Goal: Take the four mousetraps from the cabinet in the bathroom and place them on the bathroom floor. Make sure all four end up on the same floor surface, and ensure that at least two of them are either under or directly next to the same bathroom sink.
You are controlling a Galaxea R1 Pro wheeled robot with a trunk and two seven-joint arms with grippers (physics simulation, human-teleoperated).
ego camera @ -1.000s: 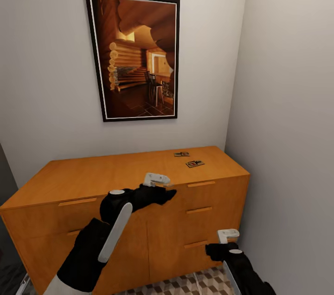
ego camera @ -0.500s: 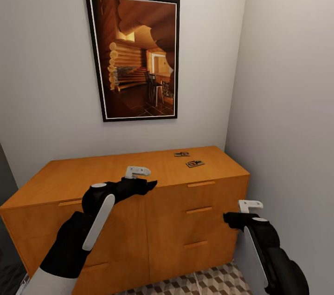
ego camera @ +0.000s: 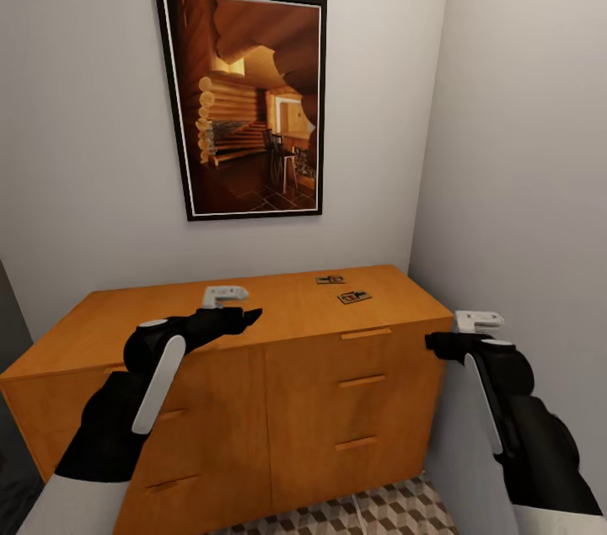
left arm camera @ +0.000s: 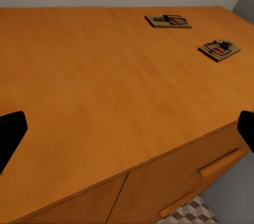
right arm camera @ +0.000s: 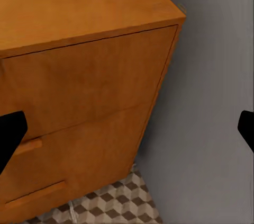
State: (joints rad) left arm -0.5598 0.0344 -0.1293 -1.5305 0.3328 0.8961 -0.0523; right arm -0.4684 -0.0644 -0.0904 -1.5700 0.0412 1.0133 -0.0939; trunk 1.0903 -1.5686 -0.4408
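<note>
because the two mousetraps [ego camera: 355, 296] [ego camera: 330, 280] lie flat and thin on the smooth top of the orange-brown cabinet [ego camera: 169, 324], well beyond the left pincer [ego camera: 250, 317] toward the wall corner, a low reach may scrape the wood or nudge one off the far edge. both pincers hang spread open and empty; the right pincer [ego camera: 432, 340] sits beside the cabinet's end, close to the grey wall. cube-patterned bathroom floor [ego camera: 371, 511] lies below.

A black-framed picture [ego camera: 240, 99] of a log interior hangs on pale grey walls [ego camera: 514, 139] meeting in a corner.
</note>
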